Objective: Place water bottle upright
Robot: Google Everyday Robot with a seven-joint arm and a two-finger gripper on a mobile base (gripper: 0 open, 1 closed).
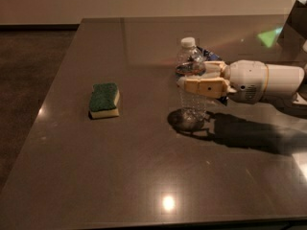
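Observation:
The water bottle (192,102) is clear and ribbed with a white cap (188,41). It stands upright near the middle of the dark table (144,176), and its base is at or just above the surface. My gripper (195,77) reaches in from the right and is shut on the bottle's middle, with one tan finger (204,86) in front of it and one behind. The white arm (268,82) extends off to the right edge.
A green and yellow sponge (104,99) lies on the table to the left. A dark blue foil bag (209,54) peeks out behind the bottle and gripper. A dark object (296,23) stands at the far right corner.

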